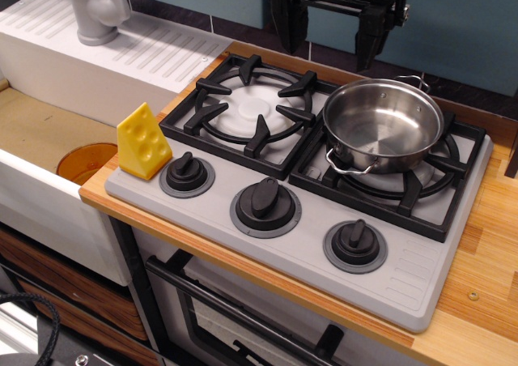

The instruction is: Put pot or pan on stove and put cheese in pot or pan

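Observation.image: one stove [421,289] with two burner grates and three black knobs; one pan [383,125]; one cheese [143,142]; one orange disc [85,163] down in the sink beside it. My pincer [330,36] hangs above the back of the stove, jaws spread wide, holding and touching nothing. Pan sits on the right grate, shiny steel, shallow, empty, two wire loop handles. Cheese stands upright, a yellow dimpled wedge at the stove's front-left corner, next to the leftmost knob.
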Action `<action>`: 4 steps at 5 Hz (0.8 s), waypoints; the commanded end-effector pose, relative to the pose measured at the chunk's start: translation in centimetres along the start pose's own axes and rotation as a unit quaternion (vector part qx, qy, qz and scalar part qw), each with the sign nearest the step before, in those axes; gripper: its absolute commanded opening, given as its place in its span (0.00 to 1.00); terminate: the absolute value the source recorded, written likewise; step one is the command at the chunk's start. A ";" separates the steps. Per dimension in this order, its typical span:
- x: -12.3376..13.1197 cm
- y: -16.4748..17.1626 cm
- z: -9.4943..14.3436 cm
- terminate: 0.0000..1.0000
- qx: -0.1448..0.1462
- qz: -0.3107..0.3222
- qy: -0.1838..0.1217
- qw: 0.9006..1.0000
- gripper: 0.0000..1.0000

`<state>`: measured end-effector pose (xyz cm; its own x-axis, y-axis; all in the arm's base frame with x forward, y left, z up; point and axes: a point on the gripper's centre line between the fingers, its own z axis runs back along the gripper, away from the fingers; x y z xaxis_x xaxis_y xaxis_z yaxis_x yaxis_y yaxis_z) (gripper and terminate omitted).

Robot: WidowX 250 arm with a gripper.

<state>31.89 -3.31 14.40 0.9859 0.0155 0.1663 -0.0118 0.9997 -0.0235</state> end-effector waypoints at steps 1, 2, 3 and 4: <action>0.0 0.0 0.0 0.00 0.000 0.000 0.000 1.000 1.00; 0.7 -0.4 -1.3 0.00 -0.006 0.000 -0.011 1.000 1.00; 1.6 -0.5 -2.8 0.00 -0.021 -0.009 -0.018 1.000 1.00; 2.2 -0.3 -4.3 0.00 -0.034 -0.018 -0.036 0.999 1.00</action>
<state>34.32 -3.78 9.31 0.9786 -0.0181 0.2047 0.0362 0.9957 -0.0851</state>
